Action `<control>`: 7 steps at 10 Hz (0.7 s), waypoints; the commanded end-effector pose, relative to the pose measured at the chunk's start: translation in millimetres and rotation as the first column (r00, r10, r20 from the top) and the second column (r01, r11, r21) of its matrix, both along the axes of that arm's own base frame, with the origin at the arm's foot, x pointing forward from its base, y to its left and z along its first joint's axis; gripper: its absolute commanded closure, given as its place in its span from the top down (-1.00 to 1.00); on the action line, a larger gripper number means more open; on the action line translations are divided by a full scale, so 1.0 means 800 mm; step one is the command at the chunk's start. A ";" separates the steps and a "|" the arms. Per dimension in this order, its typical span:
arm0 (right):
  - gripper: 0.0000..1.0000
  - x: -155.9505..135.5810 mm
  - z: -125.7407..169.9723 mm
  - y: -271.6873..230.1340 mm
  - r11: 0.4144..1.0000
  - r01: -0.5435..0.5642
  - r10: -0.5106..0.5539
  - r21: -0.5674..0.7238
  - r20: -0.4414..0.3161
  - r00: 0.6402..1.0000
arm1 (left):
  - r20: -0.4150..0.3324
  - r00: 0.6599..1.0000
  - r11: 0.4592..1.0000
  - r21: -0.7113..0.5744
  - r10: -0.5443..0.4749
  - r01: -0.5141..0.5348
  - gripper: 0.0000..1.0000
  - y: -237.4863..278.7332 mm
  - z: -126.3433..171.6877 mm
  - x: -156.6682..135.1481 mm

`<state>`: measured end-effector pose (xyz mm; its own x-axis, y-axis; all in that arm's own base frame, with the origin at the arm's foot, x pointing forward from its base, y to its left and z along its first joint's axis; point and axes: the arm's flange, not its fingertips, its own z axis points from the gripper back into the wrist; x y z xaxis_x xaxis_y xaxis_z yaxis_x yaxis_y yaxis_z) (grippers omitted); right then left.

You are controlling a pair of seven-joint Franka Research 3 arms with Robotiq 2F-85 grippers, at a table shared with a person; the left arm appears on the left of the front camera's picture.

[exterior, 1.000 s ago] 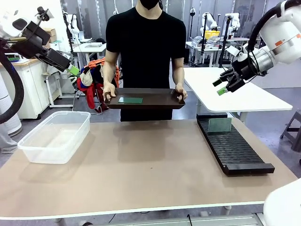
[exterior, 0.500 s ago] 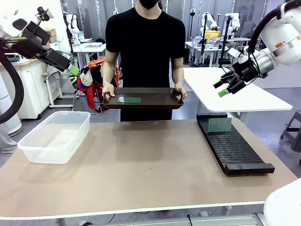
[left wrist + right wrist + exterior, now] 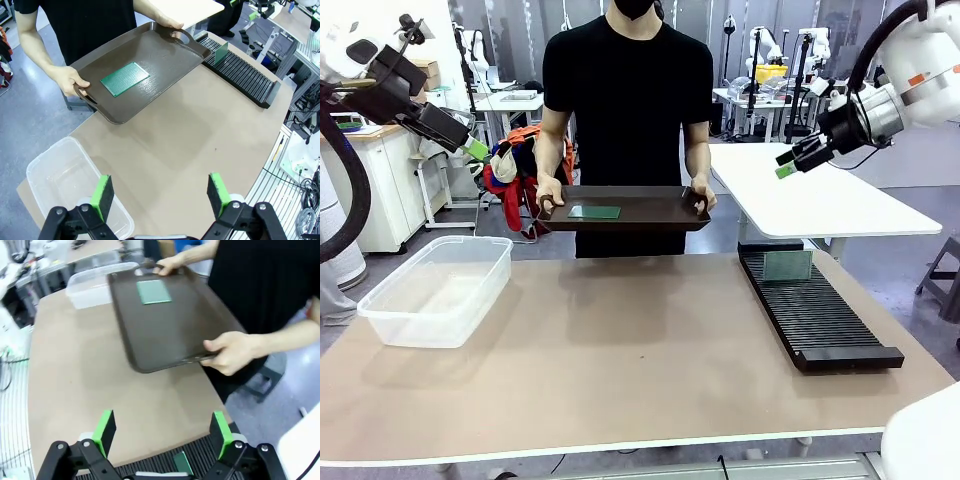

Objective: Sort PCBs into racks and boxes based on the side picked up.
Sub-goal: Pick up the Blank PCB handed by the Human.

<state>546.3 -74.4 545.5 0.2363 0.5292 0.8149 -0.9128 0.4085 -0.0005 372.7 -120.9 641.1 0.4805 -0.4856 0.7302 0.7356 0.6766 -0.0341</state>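
Front: left gripper (image 3: pixel 470 147) and right gripper (image 3: pixel 787 168) raised, jaws apart, empty. Flat green circuit board (image 3: pixel 596 212) lying on dark brown handled tray (image 3: pixel 650 222) in person's hands (image 3: pixel 551 192). Left wrist: second green board (image 3: pixel 221 53) upright in long black slotted rack (image 3: pixel 245 72), end nearest the person. Clear plastic tub (image 3: pixel 415 328) well left of rack.
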 end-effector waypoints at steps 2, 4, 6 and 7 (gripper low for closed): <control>1.00 -0.034 0.030 0.041 0.986 0.111 -0.111 -0.121 0.003 0.994 | -0.008 1.000 1.000 -0.006 -0.007 0.006 1.00 0.002 -0.002 -0.001; 1.00 -0.047 0.057 0.051 0.984 0.091 -0.089 -0.154 0.021 0.996 | -0.008 1.000 1.000 -0.006 -0.007 0.006 1.00 0.002 -0.002 -0.001; 1.00 -0.058 0.069 0.055 0.987 0.070 -0.067 -0.142 0.029 0.997 | -0.008 1.000 1.000 -0.006 -0.007 0.006 1.00 0.002 -0.002 -0.001; 1.00 -0.058 0.073 0.051 0.988 0.061 -0.056 -0.143 0.039 0.998 | -0.008 1.000 1.000 -0.006 -0.007 0.006 1.00 0.002 -0.002 -0.001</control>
